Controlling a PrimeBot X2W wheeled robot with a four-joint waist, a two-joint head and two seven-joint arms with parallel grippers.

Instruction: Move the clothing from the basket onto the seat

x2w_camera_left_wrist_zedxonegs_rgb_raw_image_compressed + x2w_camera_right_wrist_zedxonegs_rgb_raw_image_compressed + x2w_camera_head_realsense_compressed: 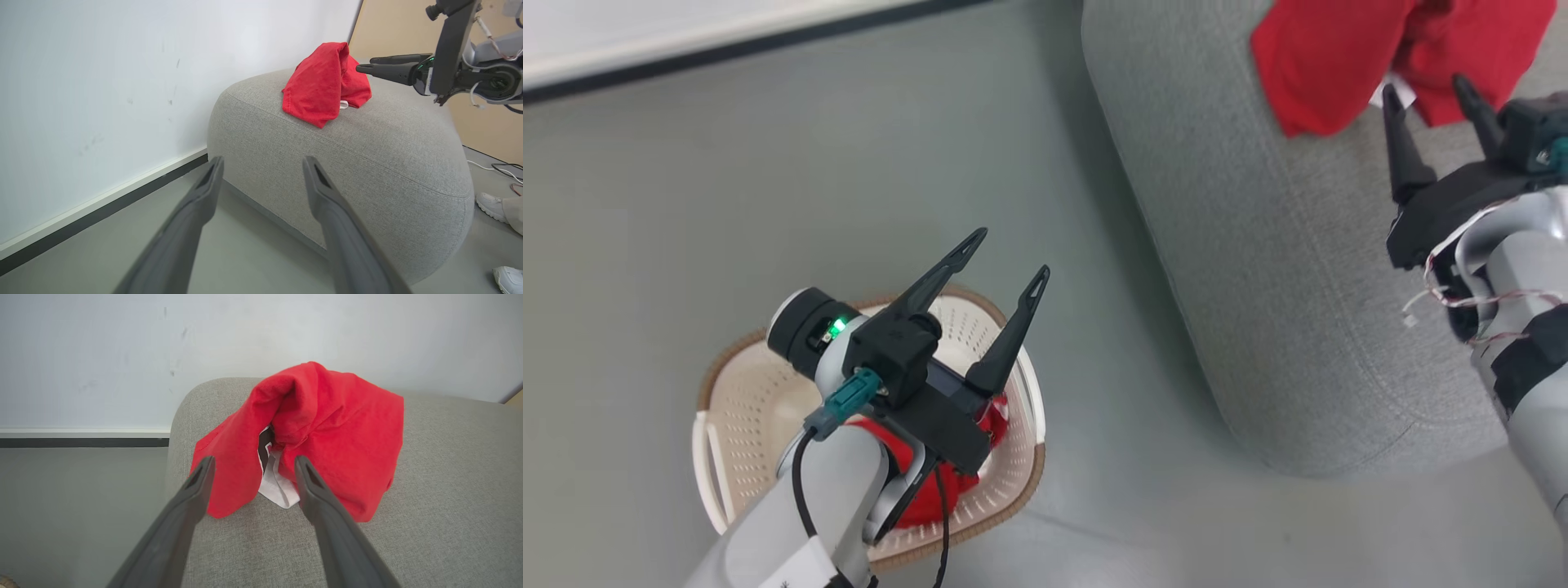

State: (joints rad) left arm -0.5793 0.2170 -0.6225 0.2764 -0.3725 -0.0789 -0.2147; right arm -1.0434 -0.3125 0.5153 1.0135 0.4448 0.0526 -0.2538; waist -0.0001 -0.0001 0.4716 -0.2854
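1. Closest in, the left gripper [1010, 255] hangs over the basket [727, 363]. Its fingers are spread wide with nothing between them, and they point out toward the sofa rather than down.
2. Under that arm there's red cloth [995, 412] lying in the bottom of the basket, partly hidden by the wrist. I cannot tell how much of it is there.
3. The basket sits on the grey floor [686, 204], near the seat [1258, 286] but apart from it.
4. Up on top of the seat is the right gripper [1426, 88], fingers parted and pinching nothing, its tips just beside a red garment [1323, 57].
5. That garment is heaped on the cushion near the rounded edge. In the right wrist view a white panel [278, 486] with a dark mark peeps out of the fold.
6. Furthest back is the white wall [102, 81].
7. Progress, as I judge it: one piece is on the seat and at least one more is waiting in the basket. The job looks partway done, and a reach down into the basket looks like the step to come.
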